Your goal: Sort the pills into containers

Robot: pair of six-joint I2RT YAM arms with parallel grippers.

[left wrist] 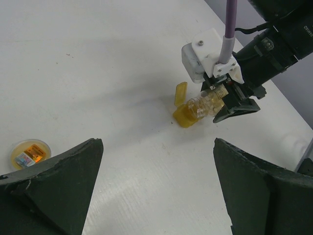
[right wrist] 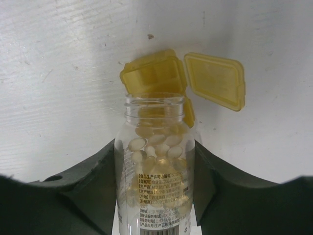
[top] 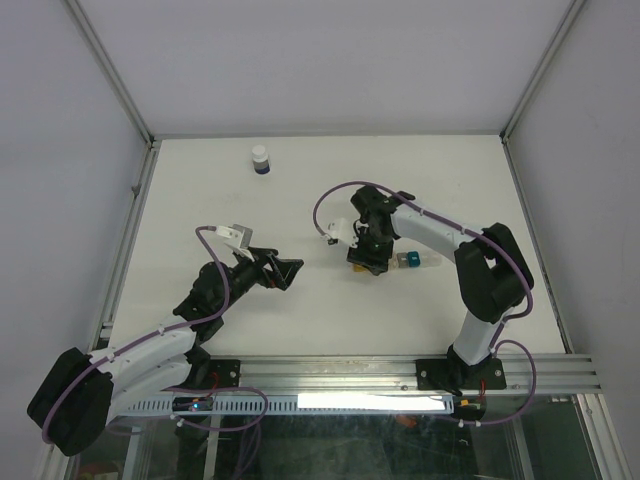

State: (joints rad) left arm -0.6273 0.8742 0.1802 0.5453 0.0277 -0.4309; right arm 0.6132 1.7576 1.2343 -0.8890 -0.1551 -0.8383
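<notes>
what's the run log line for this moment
right claw: shut on pill bottle, uncapped | bottle mouth: at yellow compartment, lid open | left claw: open, empty

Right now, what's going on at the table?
The right hand is gripping an uncapped clear pill bottle, tipped so that its mouth is at the yellow compartment at the end of the container strip. That compartment's lid is flipped open. The pills I can see are inside the bottle, and I can't tell whether any have dropped in. The left hand is open and empty, above bare table nearby. A small white-capped bottle stands apart at the far side.
</notes>
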